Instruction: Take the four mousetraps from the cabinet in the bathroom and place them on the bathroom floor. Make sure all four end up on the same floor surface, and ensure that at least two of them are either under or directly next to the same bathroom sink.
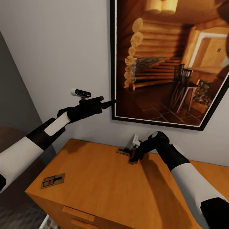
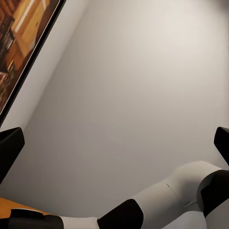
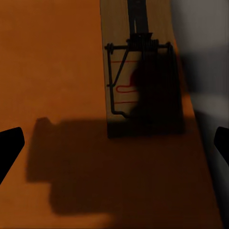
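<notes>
Orange cabinet (image 1: 105,187) top w/ two mousetraps (image 1: 52,181), grey wall (image 1: 60,47).

From the head camera I see the far mousetrap (image 1: 123,151) partly covered by the right gripper (image 1: 133,159). The wrist camera cuts off its far end, and shadow darkens its board. The cabinet (image 1: 95,190) runs past the bottom edge, and the framed picture (image 1: 165,63) past the top.
</notes>
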